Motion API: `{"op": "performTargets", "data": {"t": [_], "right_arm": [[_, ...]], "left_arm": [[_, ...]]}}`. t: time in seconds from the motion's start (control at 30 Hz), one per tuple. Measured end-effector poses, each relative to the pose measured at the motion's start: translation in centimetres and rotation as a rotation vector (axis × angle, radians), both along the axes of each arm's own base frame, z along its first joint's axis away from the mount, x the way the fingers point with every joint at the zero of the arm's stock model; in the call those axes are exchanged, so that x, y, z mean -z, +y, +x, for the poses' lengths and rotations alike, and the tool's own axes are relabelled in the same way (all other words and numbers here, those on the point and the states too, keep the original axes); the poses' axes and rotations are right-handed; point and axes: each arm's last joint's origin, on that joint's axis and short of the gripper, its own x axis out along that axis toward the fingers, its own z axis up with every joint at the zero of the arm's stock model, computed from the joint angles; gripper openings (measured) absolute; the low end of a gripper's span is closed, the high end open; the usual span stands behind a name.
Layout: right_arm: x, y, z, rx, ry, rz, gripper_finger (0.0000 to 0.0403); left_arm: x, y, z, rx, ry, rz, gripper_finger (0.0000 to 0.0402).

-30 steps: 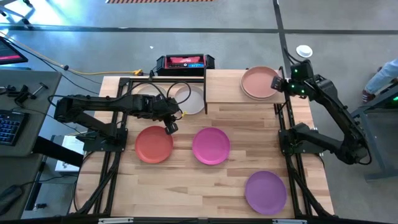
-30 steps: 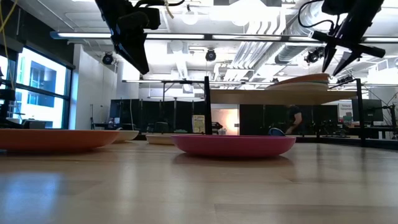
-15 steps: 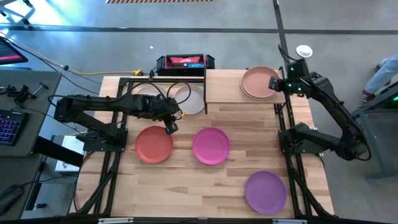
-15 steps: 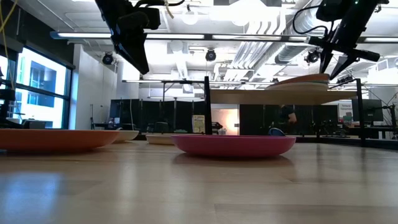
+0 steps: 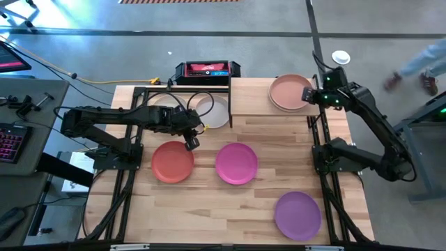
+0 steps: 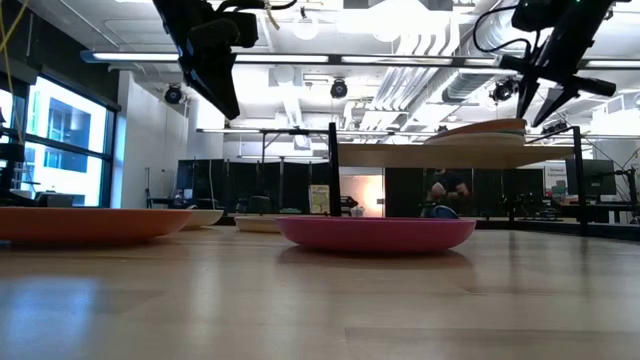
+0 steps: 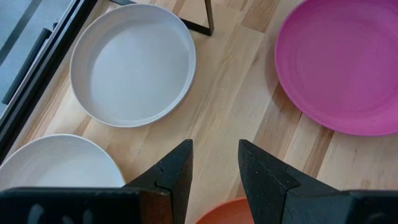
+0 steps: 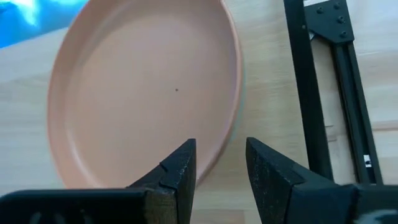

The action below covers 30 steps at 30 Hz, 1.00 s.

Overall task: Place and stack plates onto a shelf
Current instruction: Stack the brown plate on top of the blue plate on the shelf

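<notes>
Lettering on red-black box (image 5: 207, 70) perhaps present, unreadable

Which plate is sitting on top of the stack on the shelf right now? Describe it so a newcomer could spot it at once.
Find the shelf, the small raised wooden board on black posts at the table's far edge. On its right end, just in front of the right gripper, lies the pale peach plate. It lies on top of another plate; the orange-red, magenta, purple and off-white ones all lie lower.
</notes>
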Motion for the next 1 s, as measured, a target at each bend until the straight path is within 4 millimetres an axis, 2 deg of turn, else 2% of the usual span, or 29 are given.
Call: {"op": "performTargets", "data": {"t": [0.27, 0.63, 1.0], "right_arm": [[-0.13, -0.05, 0.06, 0.024, -0.036, -0.003, 0.0116], [-0.33, -0.26, 0.23, 0.049, -0.088, -0.012, 0.0088], [-0.46, 0.28, 0.08, 0.022, -0.114, 0.003, 0.0087]], "left_arm": [[0.0, 0.01, 0.0, 0.0, 0.0, 0.0, 0.0117], [0.0, 0.0, -0.01, 0.0, 0.0, 0.0, 0.0117], [-0.34, 0.06, 0.53, 0.025, -0.056, 0.024, 0.0117]]}}
